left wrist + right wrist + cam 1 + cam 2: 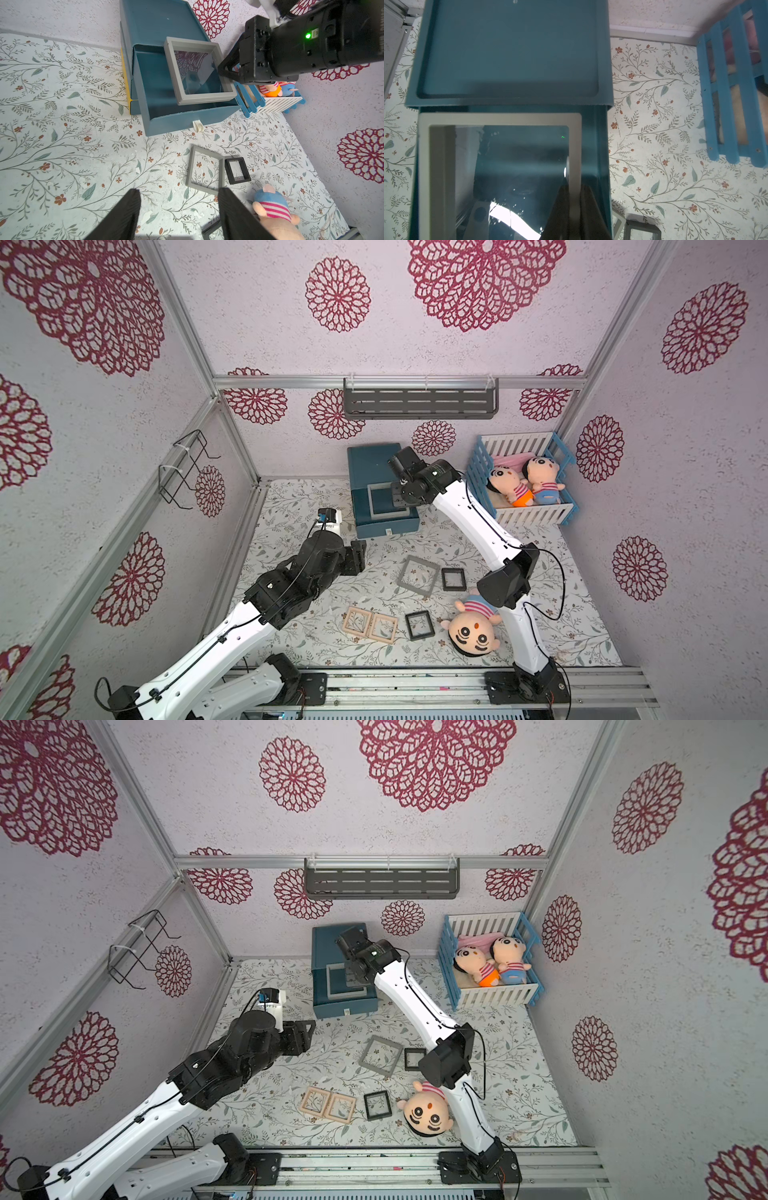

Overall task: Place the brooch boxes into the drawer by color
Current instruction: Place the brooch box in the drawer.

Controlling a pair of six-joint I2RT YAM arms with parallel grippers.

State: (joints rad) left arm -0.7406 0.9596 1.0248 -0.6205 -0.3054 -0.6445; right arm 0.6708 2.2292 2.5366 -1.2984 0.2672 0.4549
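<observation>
Loose plush doll (473, 630), slatted crib (536, 516)

I have open tablecloth (291, 506) between my left gripper (360, 556) and the drawer (187, 122) front. Over the drawer, the right gripper (574, 187) and its grey brooch box (199, 70) block nearly the whole opening. The crib (528, 516) stands near on the drawer's right. A doll (473, 632) lies beside the right arm (469, 510).

Grey brooch box (173, 70) over open blue drawer (187, 122), five other boxes (403, 572) lying flat
</observation>
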